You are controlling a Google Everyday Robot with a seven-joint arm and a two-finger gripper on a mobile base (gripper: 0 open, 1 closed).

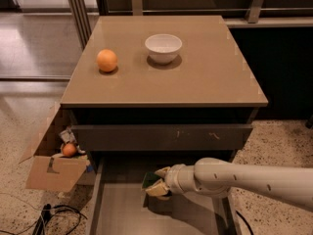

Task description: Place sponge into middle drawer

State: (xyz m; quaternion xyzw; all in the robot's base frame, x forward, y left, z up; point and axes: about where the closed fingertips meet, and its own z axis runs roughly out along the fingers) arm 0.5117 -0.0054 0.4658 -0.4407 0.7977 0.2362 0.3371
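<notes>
Sponge [148,179], dark green, sits pinched in the gripper [156,181] at lower centre over the drawer [122,214], orange [106,60] and bowl [163,48] higher up.

On your tan flat-topped bench [210,82], a round orange fruit [106,60] at left, a round white bowl [163,47] near it, upright, a scratched dark drawer front [122,137] below, an open brown cardboard box [54,173] on the speckled floor [279,141], black cables [46,213] beside

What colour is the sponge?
The sponge shows dark green, in the gripper above the middle drawer; camera view.
</notes>
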